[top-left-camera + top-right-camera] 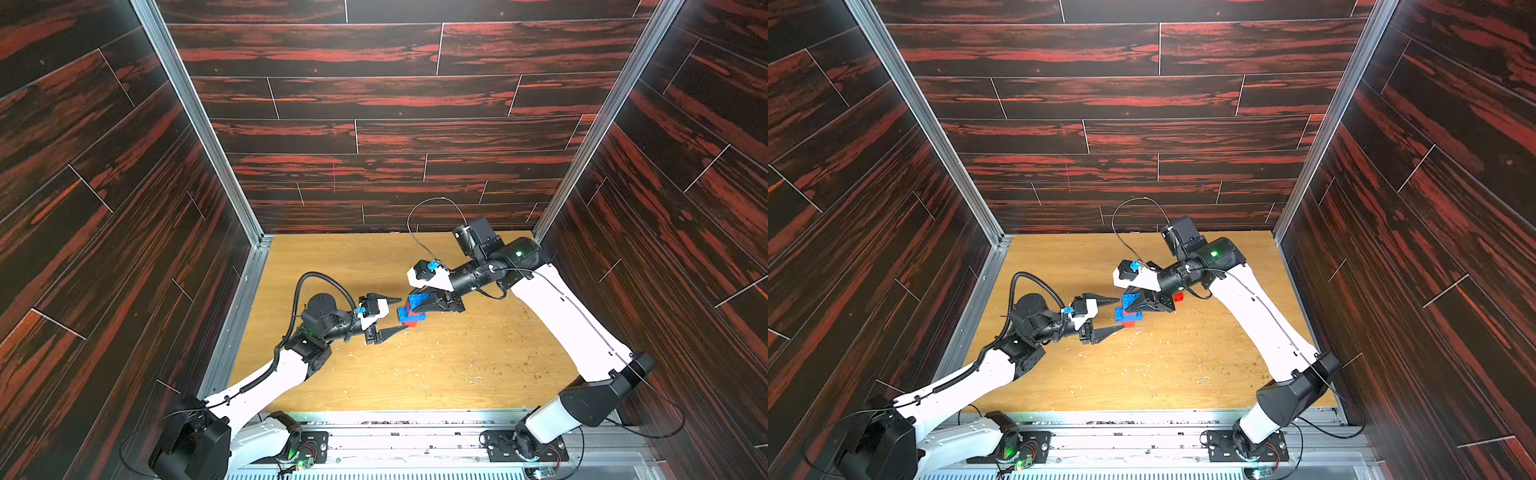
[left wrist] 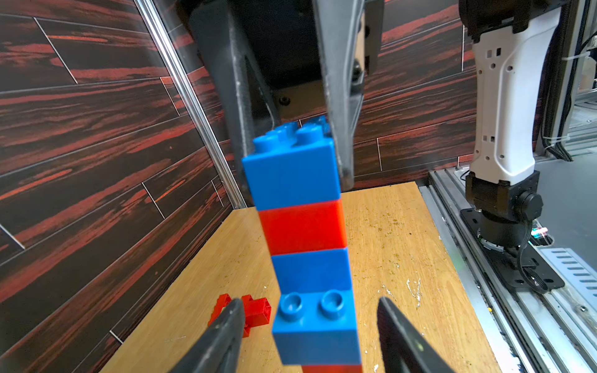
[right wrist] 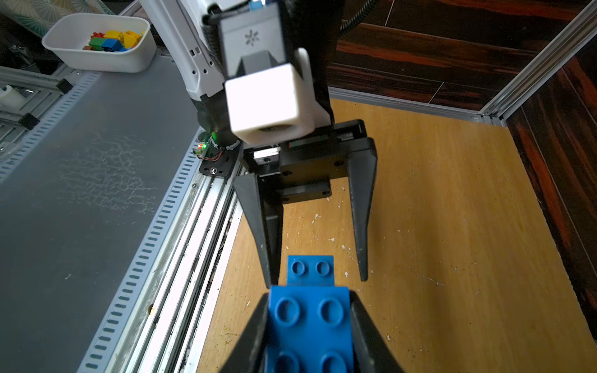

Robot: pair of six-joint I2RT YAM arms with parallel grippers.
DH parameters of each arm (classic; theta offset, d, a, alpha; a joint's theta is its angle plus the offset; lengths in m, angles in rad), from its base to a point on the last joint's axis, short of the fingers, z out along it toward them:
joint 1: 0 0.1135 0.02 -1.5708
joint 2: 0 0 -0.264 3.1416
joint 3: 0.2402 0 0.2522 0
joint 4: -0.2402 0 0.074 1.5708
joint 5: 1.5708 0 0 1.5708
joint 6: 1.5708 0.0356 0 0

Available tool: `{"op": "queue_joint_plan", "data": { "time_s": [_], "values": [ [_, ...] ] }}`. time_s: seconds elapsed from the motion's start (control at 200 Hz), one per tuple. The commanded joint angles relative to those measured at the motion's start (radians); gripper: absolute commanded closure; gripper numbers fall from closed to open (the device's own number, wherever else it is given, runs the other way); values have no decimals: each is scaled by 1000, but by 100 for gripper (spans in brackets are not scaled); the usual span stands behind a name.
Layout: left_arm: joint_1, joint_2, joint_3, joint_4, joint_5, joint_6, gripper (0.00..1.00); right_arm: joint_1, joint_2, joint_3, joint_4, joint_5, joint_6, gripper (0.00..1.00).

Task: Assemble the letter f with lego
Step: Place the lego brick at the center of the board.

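Note:
A lego stack hangs upright over the middle of the wooden table. In the left wrist view it reads, top down, blue brick, red brick, blue brick, a jutting blue brick, and a red edge below. My right gripper is shut on the top blue brick. My left gripper is open, one finger on each side of the jutting blue brick, with a gap on both sides. The stack is held up clear of the table.
Loose red bricks lie on the table just beyond the stack, under my right wrist. A white bin of coloured bricks sits outside the enclosure. Dark wood-patterned walls close three sides; a metal rail runs along the front.

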Motion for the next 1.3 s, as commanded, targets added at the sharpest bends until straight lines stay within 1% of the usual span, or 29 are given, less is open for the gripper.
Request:
{"op": "queue_joint_plan", "data": {
  "time_s": [0.0, 0.175, 0.456, 0.797, 1.298],
  "values": [
    [7, 11, 40, 41, 38, -20, 35, -3, -36, -13, 2, -32, -13, 66],
    [7, 16, 47, 31, 42, -23, 38, -2, -35, -15, -1, -29, -14, 66],
    [10, 14, 73, -34, 59, -8, 43, -3, -29, -22, 17, -31, -10, 66],
    [12, 17, 108, -125, 72, 22, 47, -2, -32, -31, 40, -31, -13, 66],
    [20, 37, 148, -189, 104, 39, 54, -2, -22, -20, 39, -32, -17, 66]
  ]
}}
